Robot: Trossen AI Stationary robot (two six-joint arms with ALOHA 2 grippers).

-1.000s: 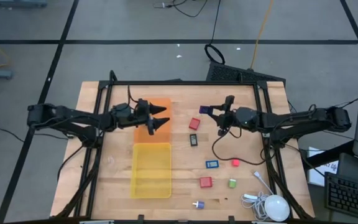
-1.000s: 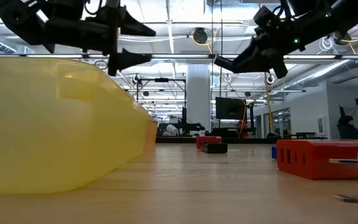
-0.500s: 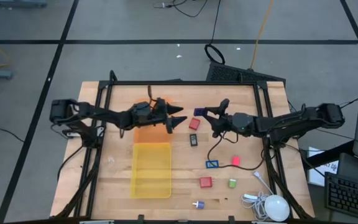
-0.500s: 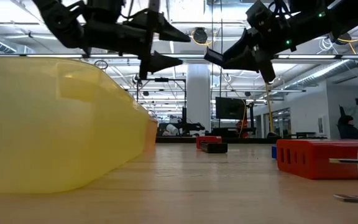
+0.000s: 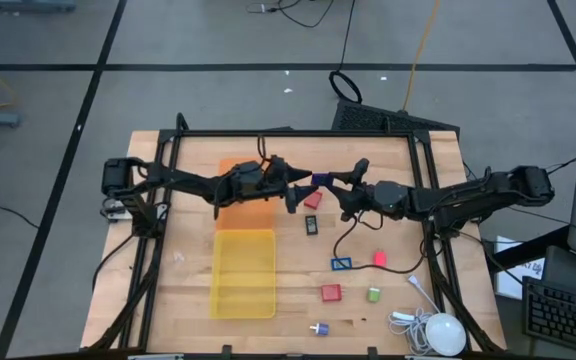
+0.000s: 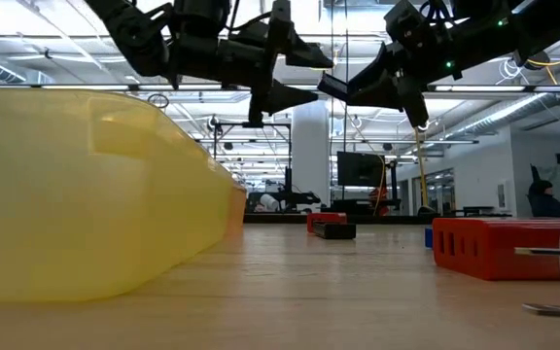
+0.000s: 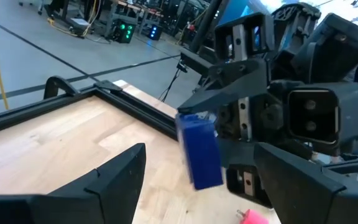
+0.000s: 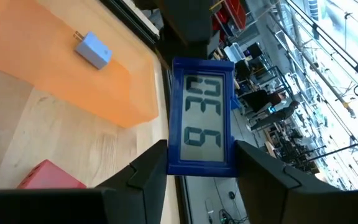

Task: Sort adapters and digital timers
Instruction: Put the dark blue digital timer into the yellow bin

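Note:
A dark blue digital timer [image 8: 202,118] with a pale display hangs in the air between the two arms, with my right gripper [image 8: 201,152] shut on it. It shows as a small blue block [image 5: 318,180] above the table's far middle. My left gripper [image 7: 199,163] [image 5: 295,192] stands open, level and pointing at the timer, its fingertips just short of it. A light blue adapter [image 8: 94,50] lies in the orange tray [image 5: 240,205]. On the wood lie a red adapter [image 5: 313,199], a black timer [image 5: 311,224] and a blue timer [image 5: 341,264]. My right gripper pinches the timer's two long side edges [image 8: 171,155] between its two fingers, at the end nearest the wrist. The fingers come in level from the table's right side. The timer stands out beyond the fingertips, lifted clear of the table, its display toward the wrist camera.
A yellow tray [image 5: 244,272] sits near the orange one. Pink [image 5: 379,259], red [image 5: 330,293], green [image 5: 374,294] and white-purple [image 5: 318,328] adapters lie at the near right. A white mouse-like device [image 5: 443,333] with its cable lies at the near right corner.
My left gripper has travelled level from over the orange tray toward the table's right edge, up to the held timer. My right gripper has shifted a little toward the left arm and rolled slightly, keeping the timer pinched and clear of the table.

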